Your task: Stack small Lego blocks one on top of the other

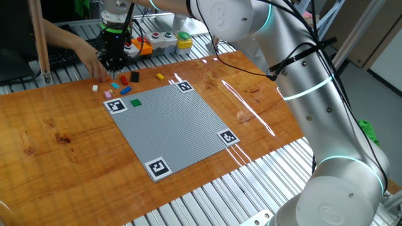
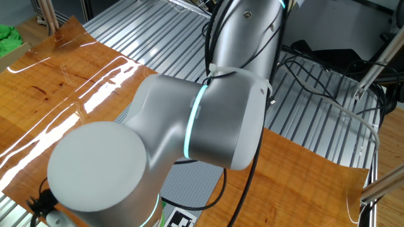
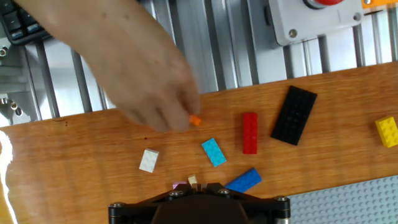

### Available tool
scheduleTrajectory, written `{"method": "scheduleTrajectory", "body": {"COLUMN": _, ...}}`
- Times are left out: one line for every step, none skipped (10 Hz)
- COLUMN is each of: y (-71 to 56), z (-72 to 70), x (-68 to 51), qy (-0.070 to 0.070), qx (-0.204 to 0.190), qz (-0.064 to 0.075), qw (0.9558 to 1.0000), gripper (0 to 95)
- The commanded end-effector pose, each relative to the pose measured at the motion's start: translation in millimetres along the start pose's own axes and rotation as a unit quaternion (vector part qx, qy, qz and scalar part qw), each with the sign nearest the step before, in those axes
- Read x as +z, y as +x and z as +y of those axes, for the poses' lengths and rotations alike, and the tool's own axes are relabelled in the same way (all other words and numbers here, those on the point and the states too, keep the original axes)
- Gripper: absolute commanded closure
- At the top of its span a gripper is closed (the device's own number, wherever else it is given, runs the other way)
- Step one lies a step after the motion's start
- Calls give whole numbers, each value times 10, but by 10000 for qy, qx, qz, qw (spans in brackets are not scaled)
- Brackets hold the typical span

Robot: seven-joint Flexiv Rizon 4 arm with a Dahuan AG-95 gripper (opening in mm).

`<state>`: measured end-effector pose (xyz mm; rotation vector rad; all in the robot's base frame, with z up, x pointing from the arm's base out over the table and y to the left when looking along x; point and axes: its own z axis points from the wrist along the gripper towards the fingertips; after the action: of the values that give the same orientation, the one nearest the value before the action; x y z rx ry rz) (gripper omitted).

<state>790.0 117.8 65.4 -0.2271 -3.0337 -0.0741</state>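
No bins or trays in sight; bricks lay loose on the wooden table. My gripper pointed down at the table's far edge, fingers shut, nothing between them.

Hand view, L to R: white brick, light-blue brick, red brick, black plate, yellow brick. Tan brick lay nearest my gripper. A person's hand pinched a small orange brick, blurred. Green brick sat on the grey baseplate, nr a marker. None stacked.
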Motion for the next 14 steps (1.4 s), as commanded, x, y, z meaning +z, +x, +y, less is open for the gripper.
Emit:
{"method": "scheduleTrajectory", "body": {"y": -12, "z": 4, "x": 1, "qy": 7, "qx": -41, "qz": 5, "qw": 10000, "gripper": 950}}
{"method": "scheduleTrajectory", "body": {"y": -12, "z": 4, "x": 1, "qy": 11, "qx": -69, "qz": -10, "qw": 10000, "gripper": 950}}
{"method": "scheduleTrajectory", "body": {"y": -12, "z": 3, "x": 0, "qy": 7, "qx": -128, "qz": -79, "qw": 9999, "gripper": 950}}
{"method": "scheduleTrajectory", "body": {"y": -12, "z": 1, "x": -6, "qy": 2, "qx": -163, "qz": -145, "qw": 9998, "gripper": 950}}
{"method": "scheduleTrajectory", "body": {"y": -12, "z": 0, "x": -9, "qy": 0, "qx": -175, "qz": -170, "qw": 9997, "gripper": 950}}
{"method": "scheduleTrajectory", "body": {"y": -12, "z": -1, "x": -12, "qy": -4, "qx": -180, "qz": -180, "qw": 9997, "gripper": 950}}
{"method": "scheduleTrajectory", "body": {"y": -13, "z": -5, "x": -21, "qy": -2, "qx": -167, "qz": -177, "qw": 9997, "gripper": 950}}
{"method": "scheduleTrajectory", "body": {"y": -13, "z": -6, "x": -24, "qy": -2, "qx": -147, "qz": -173, "qw": 9997, "gripper": 950}}
{"method": "scheduleTrajectory", "body": {"y": -13, "z": -8, "x": -30, "qy": 7, "qx": -138, "qz": -170, "qw": 9998, "gripper": 950}}
{"method": "scheduleTrajectory", "body": {"y": -13, "z": -9, "x": -30, "qy": 7, "qx": -148, "qz": -170, "qw": 9997, "gripper": 950}}
{"method": "scheduleTrajectory", "body": {"y": -13, "z": -9, "x": -31, "qy": 6, "qx": -160, "qz": -167, "qw": 9997, "gripper": 950}}
{"method": "scheduleTrajectory", "body": {"y": -13, "z": -9, "x": -30, "qy": 2, "qx": -184, "qz": -167, "qw": 9997, "gripper": 950}}
{"method": "scheduleTrajectory", "body": {"y": -13, "z": -8, "x": -31, "qy": 2, "qx": -210, "qz": -167, "qw": 9996, "gripper": 950}}
{"method": "scheduleTrajectory", "body": {"y": -12, "z": -6, "x": -31, "qy": 2, "qx": -232, "qz": -166, "qw": 9996, "gripper": 950}}
